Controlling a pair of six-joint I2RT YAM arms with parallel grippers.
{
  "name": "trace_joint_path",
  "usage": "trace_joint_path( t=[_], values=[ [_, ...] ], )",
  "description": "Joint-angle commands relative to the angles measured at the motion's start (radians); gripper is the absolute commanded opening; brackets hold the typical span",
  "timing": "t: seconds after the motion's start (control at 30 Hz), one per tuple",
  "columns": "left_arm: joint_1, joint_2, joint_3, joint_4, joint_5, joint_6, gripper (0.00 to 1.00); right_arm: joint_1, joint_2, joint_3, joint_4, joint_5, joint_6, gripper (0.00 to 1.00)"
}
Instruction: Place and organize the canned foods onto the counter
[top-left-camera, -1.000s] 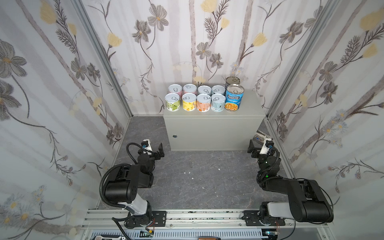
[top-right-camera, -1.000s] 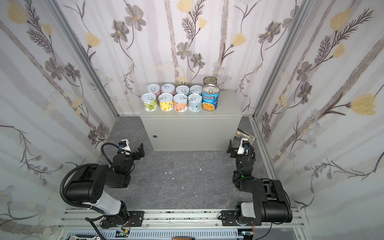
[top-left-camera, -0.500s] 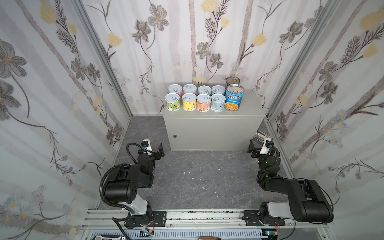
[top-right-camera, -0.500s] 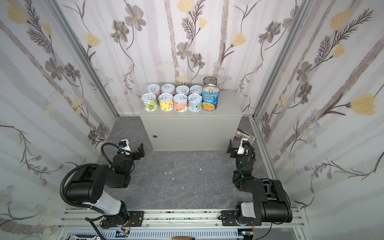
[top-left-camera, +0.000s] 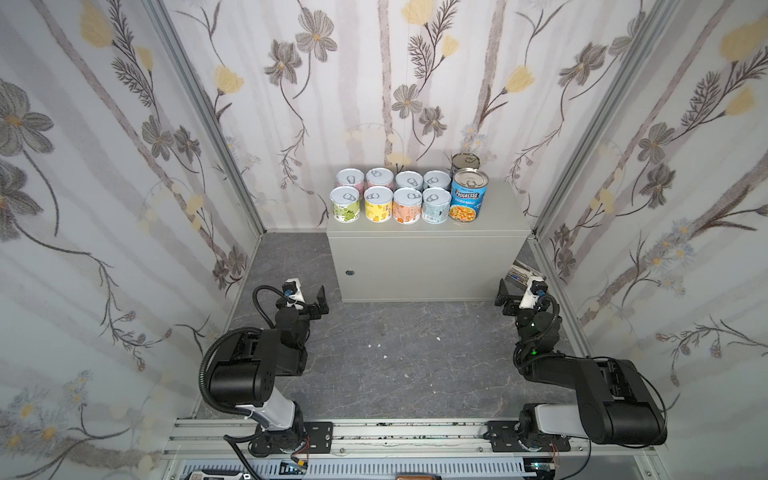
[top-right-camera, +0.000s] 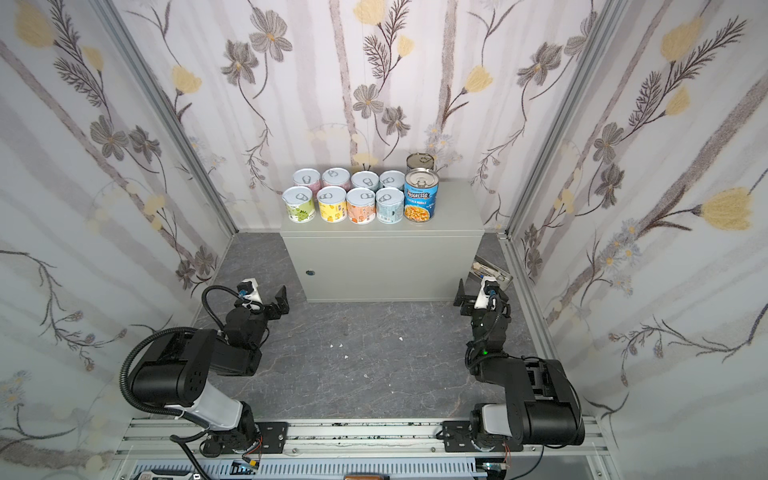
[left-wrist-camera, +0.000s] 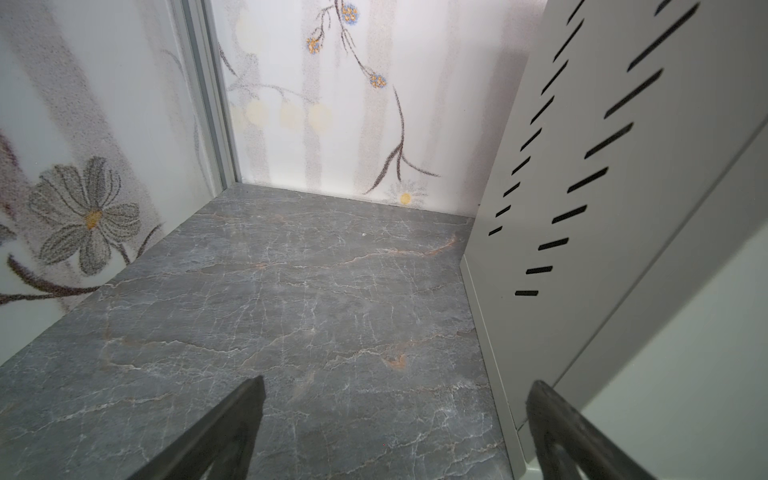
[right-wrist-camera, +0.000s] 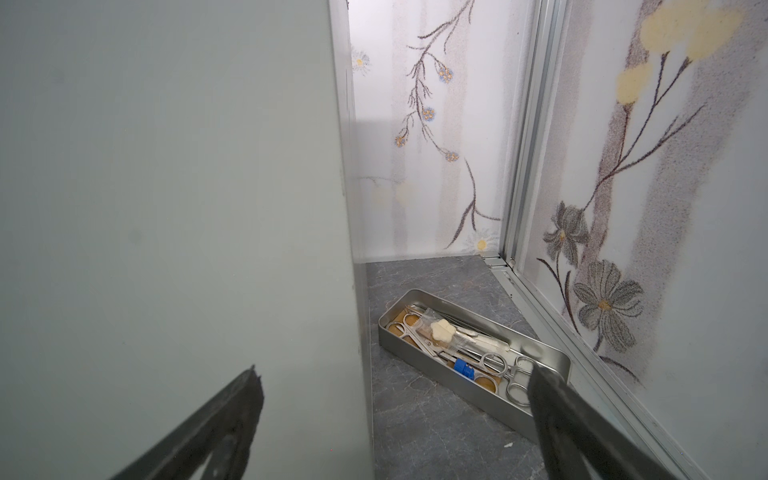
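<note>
Several short cans (top-left-camera: 390, 195) with pastel labels and silver lids stand in two rows on the left half of the counter (top-left-camera: 428, 262), seen in both top views. To their right stands a blue Progresso can (top-left-camera: 468, 195), with a darker can (top-left-camera: 464, 160) behind it. My left gripper (top-left-camera: 308, 294) hangs open and empty low by the counter's front left corner. Its fingers (left-wrist-camera: 232, 424) frame bare floor beside the counter's slotted side (left-wrist-camera: 582, 208). At the front right corner my right gripper (top-left-camera: 516, 287) is open and empty too, facing the gap along the counter's right side.
A shiny metal tray (right-wrist-camera: 432, 370) of scissors and instruments lies on the dark marbled floor (top-left-camera: 407, 349) between the counter's right side and the right wall. Floral walls close in three sides. The right part of the counter top (top-right-camera: 457, 208) is bare.
</note>
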Motion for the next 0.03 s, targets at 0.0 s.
trace_joint_path(
  t=[0.0],
  values=[
    [0.001,-0.002,0.004,0.01,0.002,0.002,1.0,0.001,-0.002,0.003,0.007,-0.005,-0.001,1.0]
  ],
)
